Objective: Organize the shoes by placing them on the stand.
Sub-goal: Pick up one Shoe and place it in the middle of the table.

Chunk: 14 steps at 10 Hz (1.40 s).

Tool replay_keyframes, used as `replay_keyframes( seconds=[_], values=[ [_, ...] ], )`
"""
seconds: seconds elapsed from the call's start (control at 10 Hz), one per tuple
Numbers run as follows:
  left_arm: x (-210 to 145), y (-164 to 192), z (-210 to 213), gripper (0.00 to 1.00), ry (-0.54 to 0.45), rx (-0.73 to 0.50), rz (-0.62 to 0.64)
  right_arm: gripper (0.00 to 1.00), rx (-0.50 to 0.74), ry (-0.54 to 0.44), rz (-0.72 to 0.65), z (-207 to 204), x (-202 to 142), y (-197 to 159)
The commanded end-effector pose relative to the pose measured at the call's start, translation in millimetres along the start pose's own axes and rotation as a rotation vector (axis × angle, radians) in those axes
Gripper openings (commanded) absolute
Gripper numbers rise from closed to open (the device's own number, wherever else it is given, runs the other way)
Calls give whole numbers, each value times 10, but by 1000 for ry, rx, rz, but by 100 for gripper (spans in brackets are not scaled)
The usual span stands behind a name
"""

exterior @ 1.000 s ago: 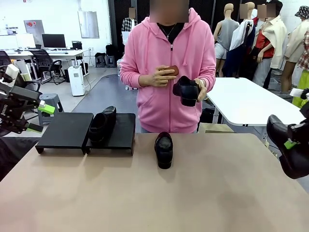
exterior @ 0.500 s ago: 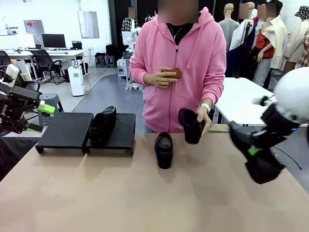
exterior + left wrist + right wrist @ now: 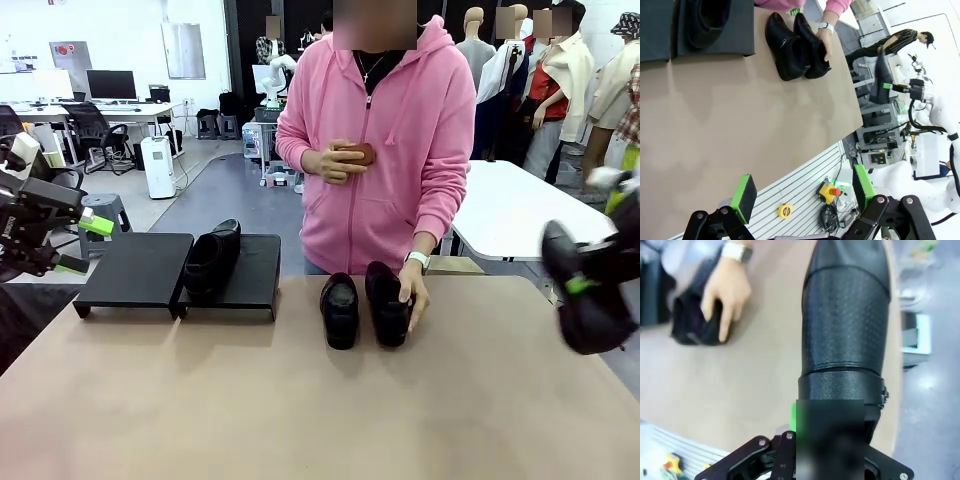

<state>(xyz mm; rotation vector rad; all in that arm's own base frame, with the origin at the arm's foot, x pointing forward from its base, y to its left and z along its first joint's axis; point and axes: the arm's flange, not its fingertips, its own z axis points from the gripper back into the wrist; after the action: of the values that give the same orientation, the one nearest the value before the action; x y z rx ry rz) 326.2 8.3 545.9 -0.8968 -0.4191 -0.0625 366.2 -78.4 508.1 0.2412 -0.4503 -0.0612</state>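
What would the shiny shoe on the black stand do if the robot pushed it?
That shoe sits flat on its sole on the stand, so it would probably slide, not roll or tip. Its glossy leather may make it slippery to grip. The alike shoe in the right gripper sticks out without drooping, so it's likely stiff.

Place: lab-style open workroom | Signs: a monitor (image 3: 111, 84) is sitting on a far desk (image 3: 135, 108); an office chair (image 3: 92, 128) is standing beside it; a white table (image 3: 510, 215) is standing at the right.

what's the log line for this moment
left gripper: open | right gripper: shut on raised shoe | person's hand: on right table shoe | stand: holds one shoe
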Motion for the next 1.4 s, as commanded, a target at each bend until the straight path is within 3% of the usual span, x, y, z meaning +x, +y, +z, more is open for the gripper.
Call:
replay_keyframes(
  seconds=[0.0, 0.3, 0.5, 0.8, 1.1, 1.3],
  values=[
    [-3, 9, 22, 100, 6, -3, -10, 0, -24, -72, -87, 327, -198, -265],
    [-3, 9, 22, 100, 6, -3, -10, 0, 16, -76, -165, 351, -261, -490],
    [-3, 9, 22, 100, 6, -3, -10, 0, 122, -19, -78, 330, -292, -245],
    [-3, 9, 22, 100, 6, -3, -10, 0, 146, 103, 134, 135, -630, 1034],
    [-3, 9, 22, 100, 6, -3, -10, 0, 191, 334, 318, -753, -750, 2190],
    [-3, 9, 22, 100, 6, -3, -10, 0, 197, 384, 375, -1284, -776, 2807]
  ],
)
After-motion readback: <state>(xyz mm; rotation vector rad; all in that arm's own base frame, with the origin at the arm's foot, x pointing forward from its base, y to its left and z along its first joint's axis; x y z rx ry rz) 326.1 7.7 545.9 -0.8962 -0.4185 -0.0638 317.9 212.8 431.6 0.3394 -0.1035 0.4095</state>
